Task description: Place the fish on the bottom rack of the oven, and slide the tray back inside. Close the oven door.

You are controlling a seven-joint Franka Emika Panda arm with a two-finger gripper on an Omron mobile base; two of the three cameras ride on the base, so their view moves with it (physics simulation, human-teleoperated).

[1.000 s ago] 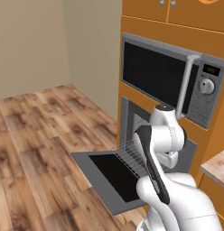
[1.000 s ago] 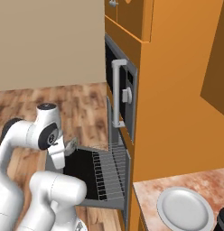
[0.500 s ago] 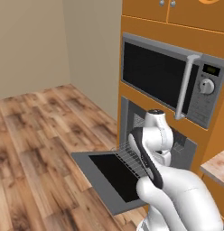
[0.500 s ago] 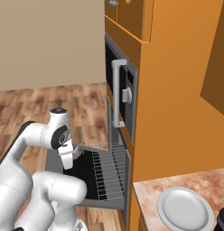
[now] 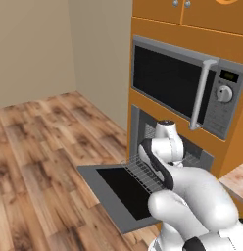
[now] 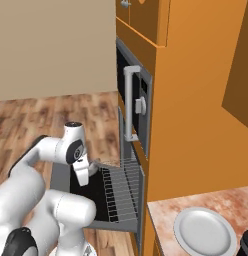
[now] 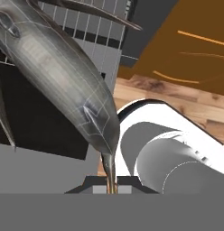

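Note:
My gripper (image 7: 109, 182) is shut on the tail of the fish (image 7: 64, 76), a grey-white speckled body that hangs long and close across the hand view. Beyond the fish lies the bottom rack (image 7: 89, 28), a silver wire grid pulled out of the oven (image 5: 143, 128) over the open oven door (image 5: 105, 193). From the right base view the hand holds the fish (image 6: 104, 163) a little above the near end of the rack (image 6: 123, 192), over the door's black pane (image 6: 92, 199). In the left base view my arm hides the gripper.
A grey microwave (image 5: 178, 84) with a vertical bar handle sits right above the oven. A round white plate (image 6: 203, 233) rests on the counter (image 6: 196, 207) at the lower right. Wooden floor (image 5: 40, 147) lies open to the left of the lowered door.
The arm has moved slightly toward the oven, bringing the hand and the fish a little closer to the pulled-out rack, still over the open door. The grip has stayed shut.

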